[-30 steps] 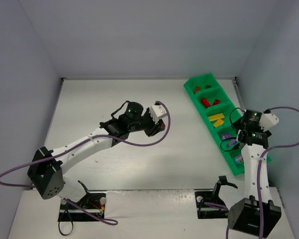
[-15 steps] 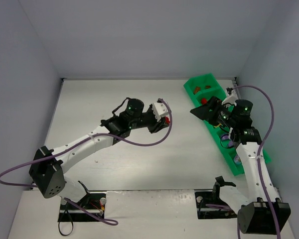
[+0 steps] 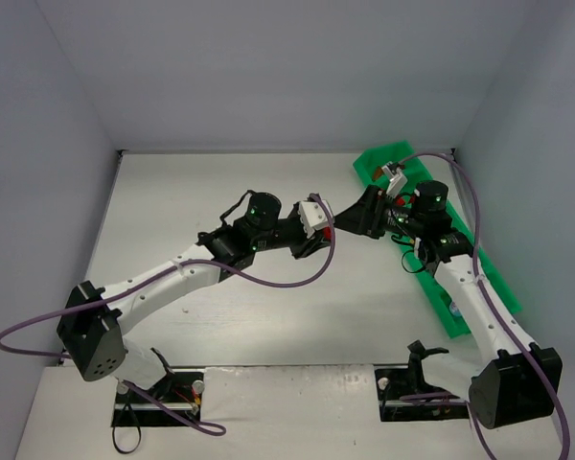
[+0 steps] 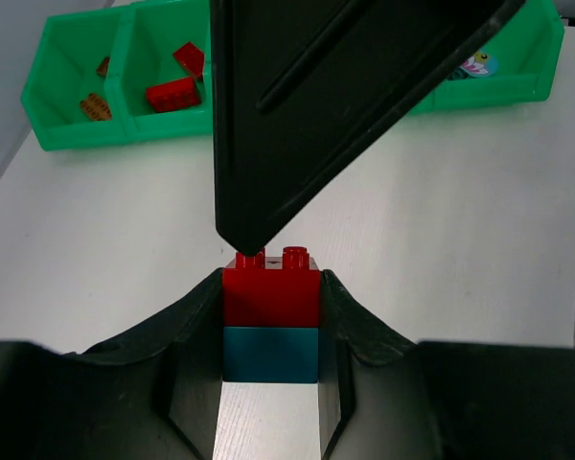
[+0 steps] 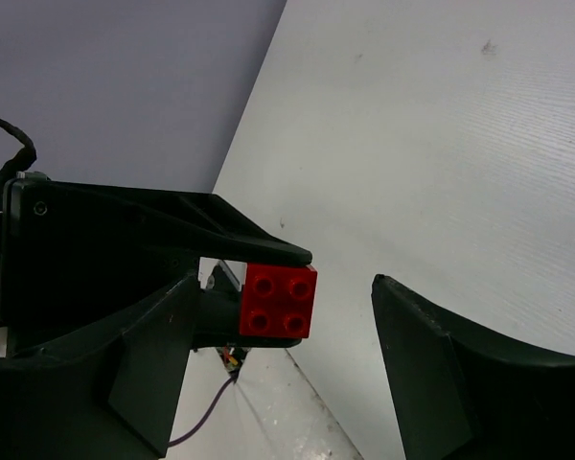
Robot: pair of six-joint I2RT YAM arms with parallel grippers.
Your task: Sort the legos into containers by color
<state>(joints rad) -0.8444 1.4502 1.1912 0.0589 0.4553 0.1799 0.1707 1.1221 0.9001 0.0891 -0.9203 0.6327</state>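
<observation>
**Left arm holds a red-on-teal stack; right fingers stand spread around it**

The white table [image 3: 172,192] carries a long green tray [image 3: 494,287] along its right side, running from the far right corner toward the near edge. The left arm [image 3: 163,278] reaches from the near left toward the middle. The right arm [image 3: 470,297] comes from the near right and bends left over the tray. The two arms meet above the table, just left of the tray's far end.

The left gripper [image 4: 271,280] is closed most of the way on a stack of two bricks [image 4: 270,321]. Its fingers [image 4: 355,331] press both sides of the stack. The red brick [image 4: 271,297] sits on the teal brick [image 4: 269,355], with its studs pointing away from the left wrist, toward the right gripper.

The right gripper [image 5: 286,287] is open and holds nothing. Seen from the right wrist, its fingers [image 5: 144,364] stand on either side of the red brick's studded face, with a clear gap on each side. From the left wrist, the tip of one right finger hangs right at the studs. Whether it touches them cannot be told.

In the tray's far end compartment lie small brown bricks [image 4: 95,106]. The compartment next to it holds loose red bricks [image 4: 172,93].
</observation>
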